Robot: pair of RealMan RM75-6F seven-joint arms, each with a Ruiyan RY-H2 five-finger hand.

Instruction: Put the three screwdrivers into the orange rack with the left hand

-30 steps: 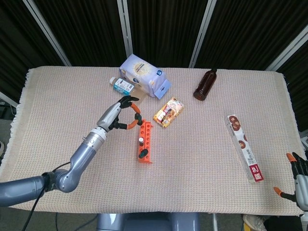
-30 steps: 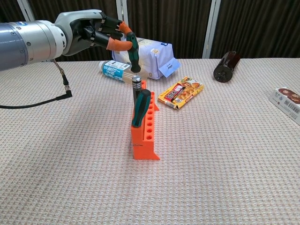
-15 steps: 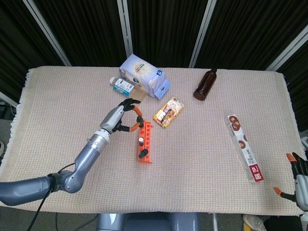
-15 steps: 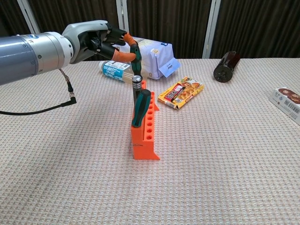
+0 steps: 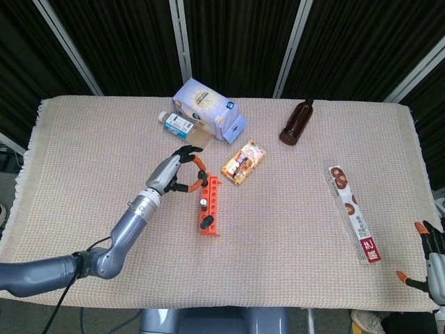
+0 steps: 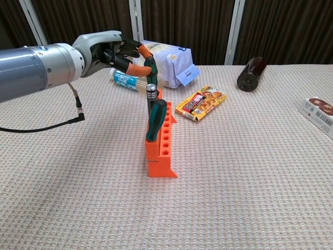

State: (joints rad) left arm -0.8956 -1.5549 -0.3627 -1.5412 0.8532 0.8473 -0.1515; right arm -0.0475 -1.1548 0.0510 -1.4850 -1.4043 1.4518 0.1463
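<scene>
The orange rack [image 5: 209, 207] [image 6: 161, 148] stands mid-table, its long side running away from me. Two screwdrivers stand upright in it: a green-and-black handled one [image 6: 155, 121] near the front and a black one with a silver cap [image 6: 151, 94] behind it. My left hand [image 5: 172, 173] [image 6: 110, 50] hovers just left of the rack's far end and pinches a third, green-handled screwdriver [image 6: 150, 66], pointed downward beside the silver cap. Its tip is hidden behind the other handles. My right hand [image 5: 430, 259] hovers at the table's near right corner, fingers apart and holding nothing.
Behind the rack lie a white-and-blue bag [image 5: 208, 110], a small lying bottle [image 5: 178, 124] and a snack packet [image 5: 243, 161]. A brown bottle [image 5: 295, 122] lies at the back right, a long biscuit box [image 5: 353, 212] to the right. A black cable [image 6: 78, 112] hangs from my left arm.
My left hand has come down and closer to the rack's far end, carrying the green screwdriver with it. The right hand has not moved.
</scene>
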